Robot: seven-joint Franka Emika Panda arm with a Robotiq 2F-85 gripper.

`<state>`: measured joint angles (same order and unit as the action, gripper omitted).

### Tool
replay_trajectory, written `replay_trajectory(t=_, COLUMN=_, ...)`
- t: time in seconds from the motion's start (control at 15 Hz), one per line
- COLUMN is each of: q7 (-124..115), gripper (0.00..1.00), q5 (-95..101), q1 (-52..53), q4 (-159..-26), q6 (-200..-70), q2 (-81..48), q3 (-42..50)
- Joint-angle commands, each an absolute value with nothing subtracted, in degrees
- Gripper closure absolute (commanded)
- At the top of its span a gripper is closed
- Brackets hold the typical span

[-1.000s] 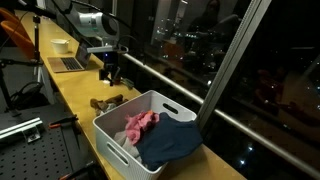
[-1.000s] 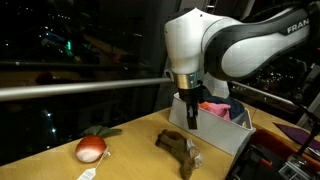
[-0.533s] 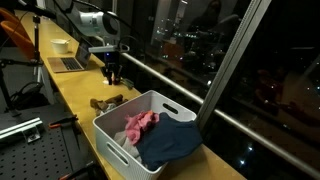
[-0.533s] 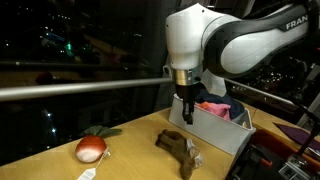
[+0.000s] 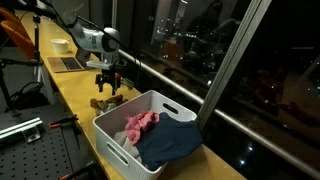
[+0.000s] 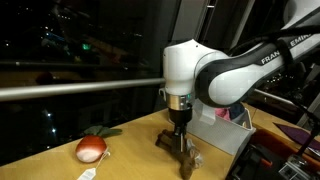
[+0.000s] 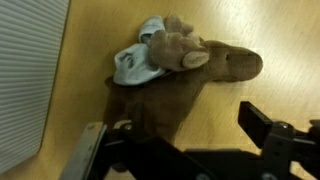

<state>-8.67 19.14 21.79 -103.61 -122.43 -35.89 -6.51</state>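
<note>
Fingers (image 7: 262, 122) spread wide, empty, above the brown plush toy (image 7: 190, 70) midway between the worktop's (image 7: 270, 25) long edges, beside the white basket (image 5: 112, 137), so I'd centre over its body and get low before closing.

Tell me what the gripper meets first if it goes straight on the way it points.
Most likely the brown plush toy, lying on the counter directly under the open gripper; exact depth is unclear.
</note>
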Motion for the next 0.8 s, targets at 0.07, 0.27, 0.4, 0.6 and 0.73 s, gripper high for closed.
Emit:
replay_trajectory(t=0.07, q7=-13.09, gripper=0.00, q5=18.58, q1=23.12, q4=-103.66, q6=-122.93, q2=-37.63, q3=-6.27)
replay_trajectory(t=0.27, q7=-16.59, gripper=0.00, q5=19.75, q1=24.97, q4=-103.19, q6=-121.81, q2=-38.09, q3=-5.57)
replay_trajectory(t=0.4, q7=-19.14, gripper=0.00, q5=20.80, q1=26.09, q4=-103.99, q6=-121.20, q2=-37.44, q3=-4.85)
replay_trajectory(t=0.6, q7=-22.15, gripper=0.00, q5=23.13, q1=26.95, q4=-105.31, q6=-120.73, q2=-36.92, q3=-3.51)
replay_trajectory(t=0.73, q7=-23.61, gripper=0.00, q5=24.66, q1=26.77, q4=-106.33, q6=-120.72, q2=-36.93, q3=-2.54)
